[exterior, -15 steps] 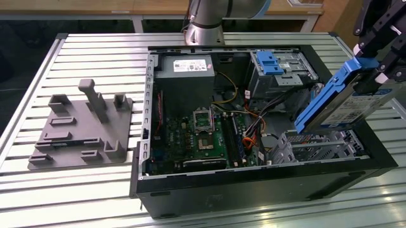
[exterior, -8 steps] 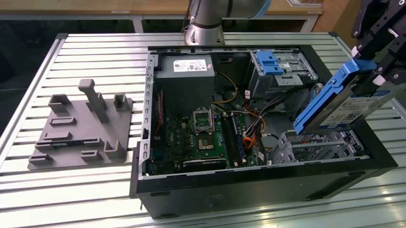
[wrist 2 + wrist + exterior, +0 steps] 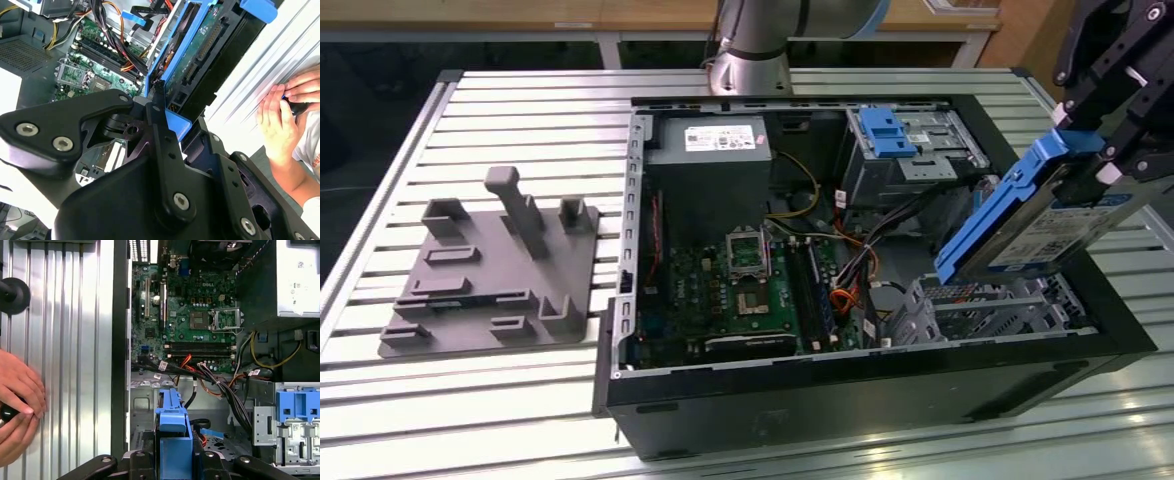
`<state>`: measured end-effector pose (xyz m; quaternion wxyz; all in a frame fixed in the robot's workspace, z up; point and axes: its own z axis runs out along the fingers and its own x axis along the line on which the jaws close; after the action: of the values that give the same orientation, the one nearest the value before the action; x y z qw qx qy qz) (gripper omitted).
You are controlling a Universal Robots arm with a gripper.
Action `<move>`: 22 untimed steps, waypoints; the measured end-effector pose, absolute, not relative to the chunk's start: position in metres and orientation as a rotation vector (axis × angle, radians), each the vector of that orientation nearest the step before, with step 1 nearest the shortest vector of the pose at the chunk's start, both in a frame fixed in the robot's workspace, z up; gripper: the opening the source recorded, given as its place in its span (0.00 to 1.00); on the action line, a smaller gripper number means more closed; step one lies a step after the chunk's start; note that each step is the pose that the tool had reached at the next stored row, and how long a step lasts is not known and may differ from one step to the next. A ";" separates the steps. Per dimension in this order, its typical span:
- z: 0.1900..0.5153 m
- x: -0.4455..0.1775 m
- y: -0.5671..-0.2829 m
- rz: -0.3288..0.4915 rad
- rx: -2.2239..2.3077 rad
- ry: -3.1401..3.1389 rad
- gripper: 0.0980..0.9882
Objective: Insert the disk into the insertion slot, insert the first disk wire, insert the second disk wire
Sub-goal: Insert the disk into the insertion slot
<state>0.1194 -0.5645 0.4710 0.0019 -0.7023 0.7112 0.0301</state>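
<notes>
Exterior view: the end effector (image 3: 1101, 135) is pressed onto the handle end of the disk (image 3: 1027, 225), pinching it so that the drive hangs tilted. Its lower end is just above the mouth of the insertion slot (image 3: 987, 305); whether it touches the rim I cannot tell. The disk is not yet inside the cage. Holding it by the handle leaves the leading end free to pass between the perforated walls, and the tilt probably helps it clear the wall of the computer case (image 3: 854, 390). In the first wrist view the blue carrier (image 3: 172, 430) sits centred over the silvery cage, which suggests it is held lined up with the opening. The loose cables (image 3: 220, 385) lie beside the cage, toward the motherboard (image 3: 195, 315), joined to nothing on the disk, so neither wire step looks done. The taller grey cage (image 3: 914, 140) stands well apart. A person's hand (image 3: 17, 405) is over the slatted worktop (image 3: 520, 110) outside the case, away from the disk.
</notes>
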 end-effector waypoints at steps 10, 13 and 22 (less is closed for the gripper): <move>0.466 0.119 -0.564 0.094 -2.205 2.231 0.30; 0.465 0.119 -0.564 0.094 -2.205 2.231 0.30; 0.461 0.119 -0.564 0.094 -2.205 2.231 0.30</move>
<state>0.1194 -0.5642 0.4607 0.0018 -0.7027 0.7109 0.0300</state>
